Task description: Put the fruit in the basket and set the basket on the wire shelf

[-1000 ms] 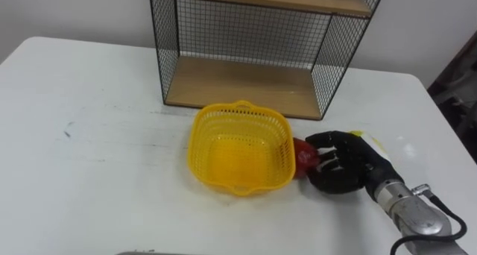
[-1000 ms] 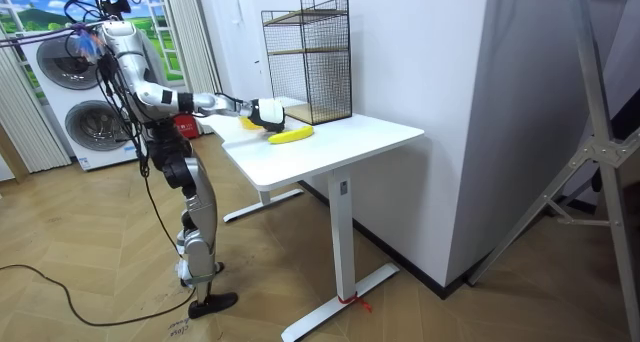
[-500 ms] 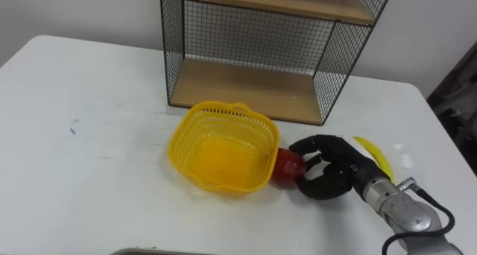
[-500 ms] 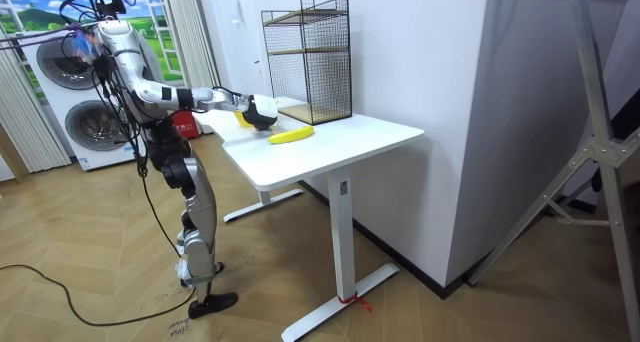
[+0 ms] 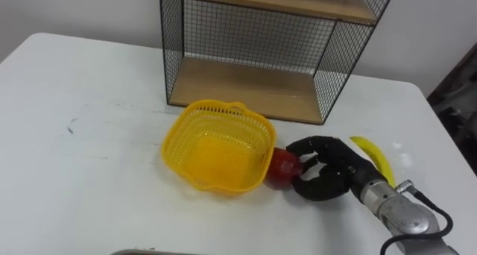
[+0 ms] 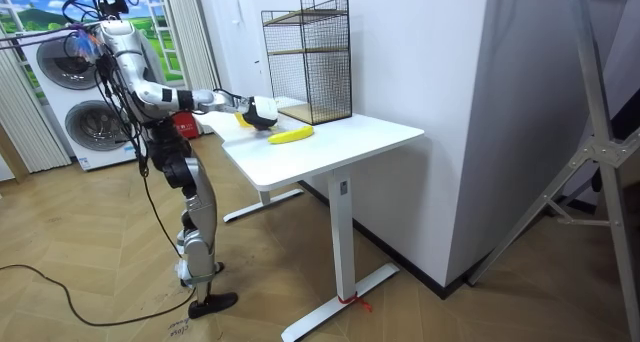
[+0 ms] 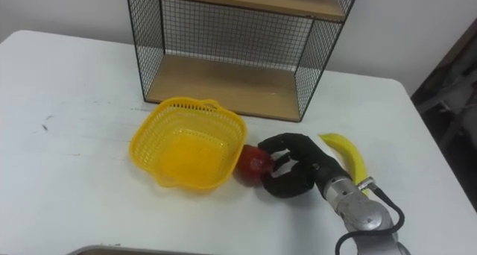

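Yellow basket point(image 5: 195, 128) sits near the middle of the white tabletop point(image 5: 89, 136), a little toward the far edge, with its open mouth facing up. Behind it, along the far edge, stands the wire shelf point(image 5: 246, 80) with a bare wooden board at its bottom and another board above; the basket's far rim lies just in front of the shelf, apart from it.

Pressed against the basket's right wall is a red apple point(image 5: 282, 165) — outside the basket, low on the tabletop. The right hand point(image 5: 328, 173) comes in from the near right corner and is part shut at the apple's right side, only the tips of the dark fingers and thumb at its right edge, so the apple is pinched between hand and basket wall.

Just past the hand, toward the right edge, a banana point(image 5: 373, 154) lies flat on the tabletop, partly hidden behind the wrist.

In the room view the robot stands upright at the table's end on the room view's left — its right arm stretched out level over the tabletop toward the shelf.
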Robot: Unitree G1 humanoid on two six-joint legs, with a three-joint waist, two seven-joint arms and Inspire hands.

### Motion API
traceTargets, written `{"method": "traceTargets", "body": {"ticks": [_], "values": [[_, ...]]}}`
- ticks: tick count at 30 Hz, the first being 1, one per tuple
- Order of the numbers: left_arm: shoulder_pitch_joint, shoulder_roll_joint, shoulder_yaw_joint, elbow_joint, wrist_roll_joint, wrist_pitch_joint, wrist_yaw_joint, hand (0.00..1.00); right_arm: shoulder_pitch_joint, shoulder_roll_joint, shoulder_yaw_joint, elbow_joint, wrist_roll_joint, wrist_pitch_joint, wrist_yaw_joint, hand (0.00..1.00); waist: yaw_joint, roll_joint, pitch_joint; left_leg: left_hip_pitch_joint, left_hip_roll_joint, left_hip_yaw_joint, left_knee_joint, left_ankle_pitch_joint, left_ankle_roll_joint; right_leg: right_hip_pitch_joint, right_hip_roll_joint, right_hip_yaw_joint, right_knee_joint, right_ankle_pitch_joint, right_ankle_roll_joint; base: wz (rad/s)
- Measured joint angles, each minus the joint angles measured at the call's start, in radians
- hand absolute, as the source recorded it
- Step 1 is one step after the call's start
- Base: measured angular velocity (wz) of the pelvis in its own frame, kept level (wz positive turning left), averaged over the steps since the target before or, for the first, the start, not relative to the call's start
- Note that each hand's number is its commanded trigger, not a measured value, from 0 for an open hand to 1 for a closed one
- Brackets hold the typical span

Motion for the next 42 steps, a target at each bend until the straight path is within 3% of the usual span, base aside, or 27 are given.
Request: {"method": "traceTargets", "body": {"ticks": [5,10,24,30,42], "values": [[-0.003,-0.002,0.0,0.001,-0.002,-0.005,0.0,0.0,0.0,-0.001,-0.001,0.005,0.035,-0.005,-0.022,1.0,-0.008,0.022,0.0073,0.0,0.0,0.0,0.0,0.0,0.0,-0.002,0.0,0.003,0.003,0.001,-0.001,0.0],[0.003,-0.005,0.001,0.002,-0.001,-0.013,-0.002,0.0,0.001,-0.004,-0.002,0.005,0.035,-0.02,-0.025,1.0,-0.015,0.033,0.0071,-0.002,0.0,0.001,-0.001,0.0,0.0,-0.004,0.0,0.001,0.003,0.001,-0.001,0.0],[0.006,-0.007,0.023,0.017,0.008,-0.024,0.0,0.0,0.002,-0.01,-0.059,0.003,-0.003,-0.032,-0.025,1.0,-0.016,0.022,0.0005,-0.017,-0.001,0.002,0.0,0.0,0.0,-0.02,-0.001,0.001,0.004,0.001,0.0,0.0],[0.006,-0.007,0.041,0.022,0.008,-0.026,0.0,0.0,0.002,-0.01,-0.077,0.003,-0.01,-0.031,-0.047,1.0,-0.016,0.023,0.0024,-0.017,0.0,0.004,-0.002,0.0,0.0,-0.022,-0.001,0.0,0.003,0.001,0.0,0.0],[0.007,-0.008,0.042,0.025,0.007,-0.066,0.0,0.0,0.001,-0.01,-0.103,0.0,-0.003,-0.033,-0.078,1.0,-0.012,0.019,0.0059,-0.015,0.001,0.009,-0.004,0.0,0.001,-0.025,-0.001,0.002,0.001,0.001,0.0,0.0]]}}
